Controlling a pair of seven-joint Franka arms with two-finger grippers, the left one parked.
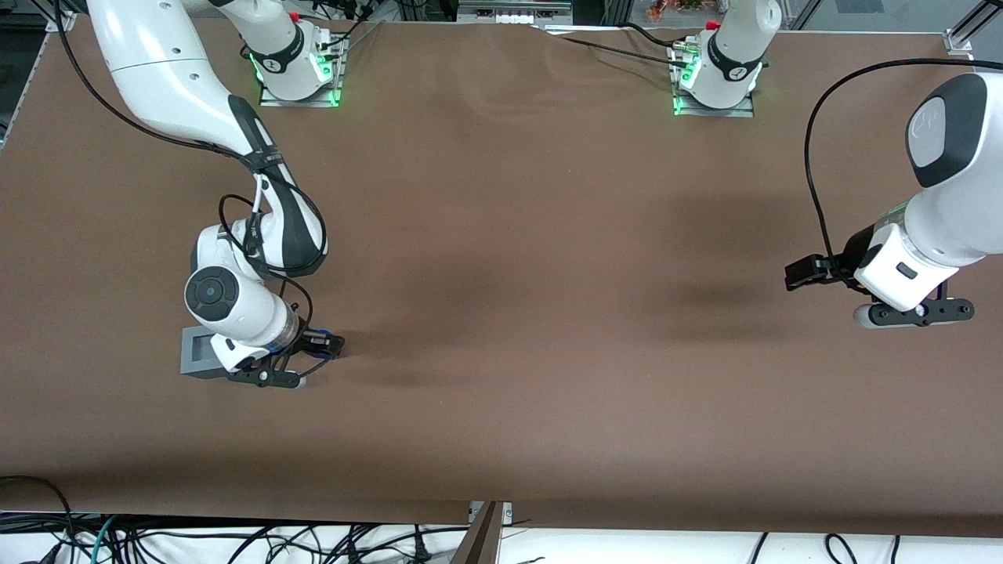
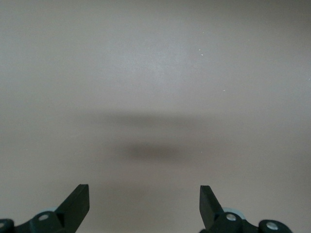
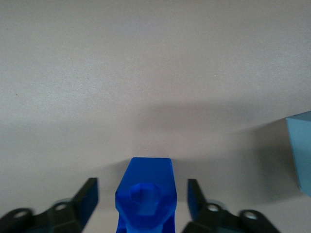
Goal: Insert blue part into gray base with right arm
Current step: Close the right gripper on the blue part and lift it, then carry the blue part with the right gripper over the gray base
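The gripper (image 3: 143,201) is low over the brown table (image 1: 548,258), its 2 fingers (image 3: 87,199) spread with gaps either side of the blue part (image 3: 145,194) between them. The gray base (image 1: 197,351) sits just beside, half hidden under the right arm (image 1: 235,301); its recess is barely visible.

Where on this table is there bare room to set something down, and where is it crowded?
Bare brown table stretches from the working arm's cluster toward the parked arm's end. The strip nearer the front camera is also bare. It is crowded where the gripper, open, straddles the blue part beside the gray base.
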